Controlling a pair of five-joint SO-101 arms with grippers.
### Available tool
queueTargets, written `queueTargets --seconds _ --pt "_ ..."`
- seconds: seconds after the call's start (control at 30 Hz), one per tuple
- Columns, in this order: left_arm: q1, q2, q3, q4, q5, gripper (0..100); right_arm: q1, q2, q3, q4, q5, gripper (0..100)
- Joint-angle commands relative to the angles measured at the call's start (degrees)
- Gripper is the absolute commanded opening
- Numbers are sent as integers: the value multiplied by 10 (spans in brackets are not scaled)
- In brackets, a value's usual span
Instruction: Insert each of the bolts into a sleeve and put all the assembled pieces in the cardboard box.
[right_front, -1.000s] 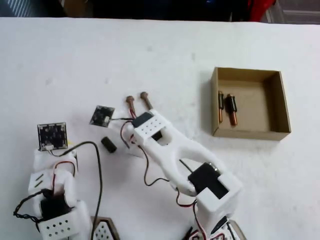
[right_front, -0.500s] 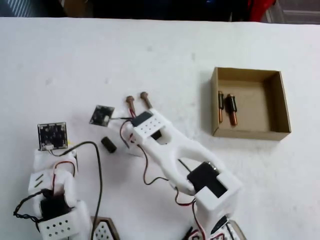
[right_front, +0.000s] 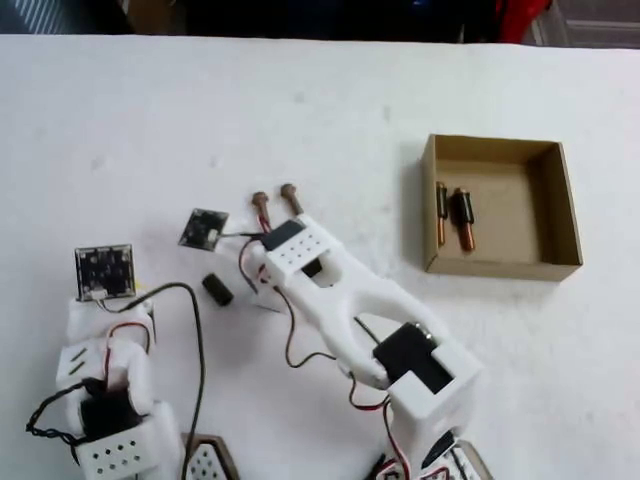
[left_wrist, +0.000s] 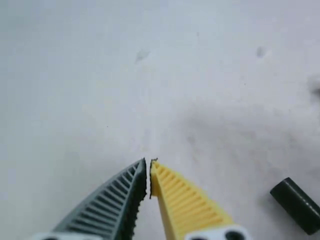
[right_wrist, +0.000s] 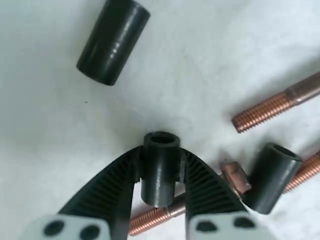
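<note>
My right gripper (right_wrist: 160, 151) is shut on a black sleeve (right_wrist: 160, 172), held upright just above the table. A second sleeve (right_wrist: 114, 42) lies beyond it and a third sleeve (right_wrist: 272, 177) stands tilted beside it. Copper bolts (right_wrist: 277, 105) (right_wrist: 160, 217) lie around them. In the high view the right arm (right_front: 340, 290) is at the table's middle, with two bolts (right_front: 262, 210) (right_front: 293, 200) just past it and a loose sleeve (right_front: 217, 289) to its left. My left gripper (left_wrist: 149, 166) is shut on nothing over bare table, a sleeve (left_wrist: 296, 205) off to its side. The cardboard box (right_front: 555, 200) holds two assembled pieces (right_front: 452, 215).
The left arm (right_front: 110, 350) is folded back at the near left corner. Wires (right_front: 195, 340) trail from both arms across the table between them. The box stands on the right, well apart from the arms.
The right arm has shifted very slightly to the left. The left arm, the bolts and the box stay where they were.
</note>
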Motion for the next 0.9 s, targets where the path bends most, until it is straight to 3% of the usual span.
queueTargets --seconds 0.0,0.5,0.87 --pt "-1 -7 -6 -2 -7 54 2 -59 -18 28 -8 16" --pt "-1 -7 2 -4 -7 54 13 -212 -18 124 -8 17" --pt "-1 -7 2 -4 -7 54 103 -311 -15 181 -8 17"
